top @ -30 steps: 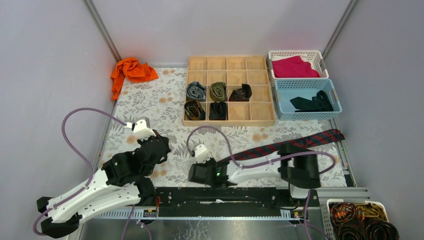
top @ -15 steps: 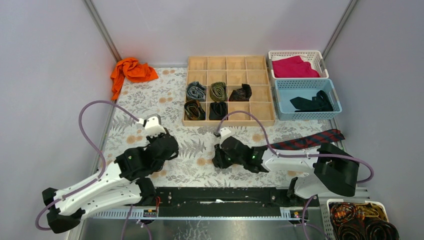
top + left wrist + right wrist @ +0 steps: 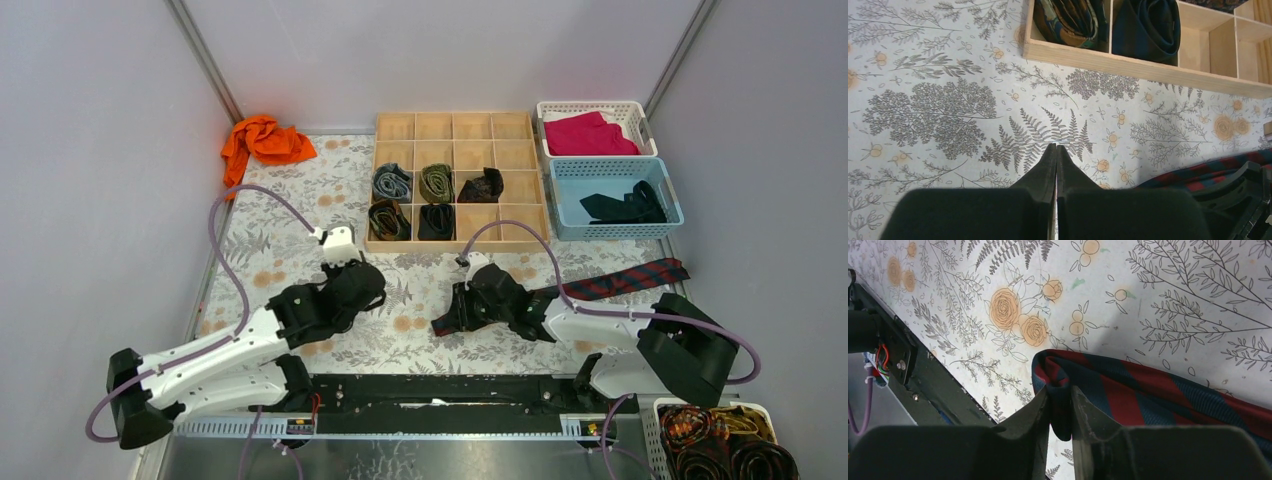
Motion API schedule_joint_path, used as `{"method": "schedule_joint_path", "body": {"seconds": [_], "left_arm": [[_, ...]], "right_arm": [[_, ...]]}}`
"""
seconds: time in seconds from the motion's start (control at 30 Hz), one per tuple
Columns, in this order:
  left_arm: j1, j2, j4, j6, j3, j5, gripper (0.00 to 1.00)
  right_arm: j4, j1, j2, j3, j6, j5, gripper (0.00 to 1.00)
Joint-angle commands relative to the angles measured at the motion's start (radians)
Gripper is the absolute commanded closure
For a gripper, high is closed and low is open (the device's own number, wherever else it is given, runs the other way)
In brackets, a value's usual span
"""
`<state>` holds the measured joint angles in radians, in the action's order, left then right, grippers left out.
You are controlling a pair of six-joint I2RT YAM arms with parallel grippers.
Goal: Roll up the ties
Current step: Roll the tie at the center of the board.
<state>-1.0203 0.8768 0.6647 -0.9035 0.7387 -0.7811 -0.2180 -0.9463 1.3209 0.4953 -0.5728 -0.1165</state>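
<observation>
A navy tie with red diagonal stripes (image 3: pixel 625 279) lies as a long strip across the floral mat toward the right edge. Its near end is folded over and lies between the fingers of my right gripper (image 3: pixel 1059 396), which is opening low over the mat (image 3: pixel 450 320). The striped tie (image 3: pixel 1153 397) runs off to the right from the jaws. My left gripper (image 3: pixel 1056 148) is shut with nothing in it and hovers over bare mat left of the tie's end (image 3: pixel 375 288). Several rolled ties (image 3: pixel 436 183) sit in compartments of the wooden organizer (image 3: pixel 520 241).
An orange cloth (image 3: pixel 262 142) lies at the back left. A white basket (image 3: pixel 640 112) holds a magenta cloth. A blue basket (image 3: pixel 567 200) holds black fabric. Another basket (image 3: pixel 662 408) with coiled ties stands at the near right. A black rail (image 3: pixel 440 395) runs along the near edge.
My right gripper has moved away from the rail and to the right, carrying the tie's folded end with it. My left gripper has moved right, toward the middle of the mat, still shut.
</observation>
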Motion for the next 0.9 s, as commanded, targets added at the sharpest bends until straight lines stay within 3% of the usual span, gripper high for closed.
{"method": "schedule_joint_path", "body": {"seconds": [0.0,0.13,0.5,0.87], "left_arm": [[-0.001,0.065,-0.102,0.040,0.027,0.026,1.00],[-0.002,0.104,-0.132,0.050,0.027,0.045,1.00],[-0.001,0.177,-0.196,0.073,0.028,0.072,1.00],[-0.001,0.252,-0.304,0.077,-0.014,0.142,1.00]], "right_arm": [[0.038,0.010,-0.036,-0.006,0.006,0.034,0.66],[0.087,0.011,-0.044,0.010,0.021,0.081,0.56],[0.263,0.011,-0.063,0.075,0.063,0.217,0.59],[0.246,0.010,0.071,0.111,0.072,0.185,0.76]]}}
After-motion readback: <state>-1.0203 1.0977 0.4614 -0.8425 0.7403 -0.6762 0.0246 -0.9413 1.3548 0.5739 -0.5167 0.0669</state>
